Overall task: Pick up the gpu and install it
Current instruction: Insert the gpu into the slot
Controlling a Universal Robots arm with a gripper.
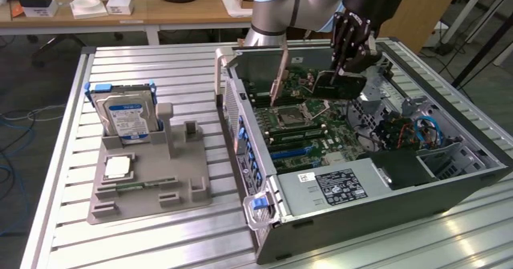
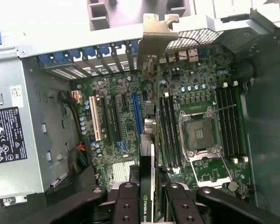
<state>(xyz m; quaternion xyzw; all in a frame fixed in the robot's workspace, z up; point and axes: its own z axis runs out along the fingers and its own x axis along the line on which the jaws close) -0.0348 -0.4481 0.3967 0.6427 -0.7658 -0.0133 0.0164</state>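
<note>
Seen from the wrist, the blue slot point(image 2: 136, 112) lies just beside the gpu point(image 2: 148, 177), which the gripper point(image 2: 149, 203) clamps edge-on above the motherboard point(image 2: 126, 126). The card seems offset toward the memory slots point(image 2: 170, 135), so squaring its edge over the slot matters.

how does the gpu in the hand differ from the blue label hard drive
The thin green-and-black gpu card with a silver bracket is clamped in the hand over the open computer case; the boxy blue-labelled hard drive stands in the grey holder on the table. Both stand on edge.
</note>
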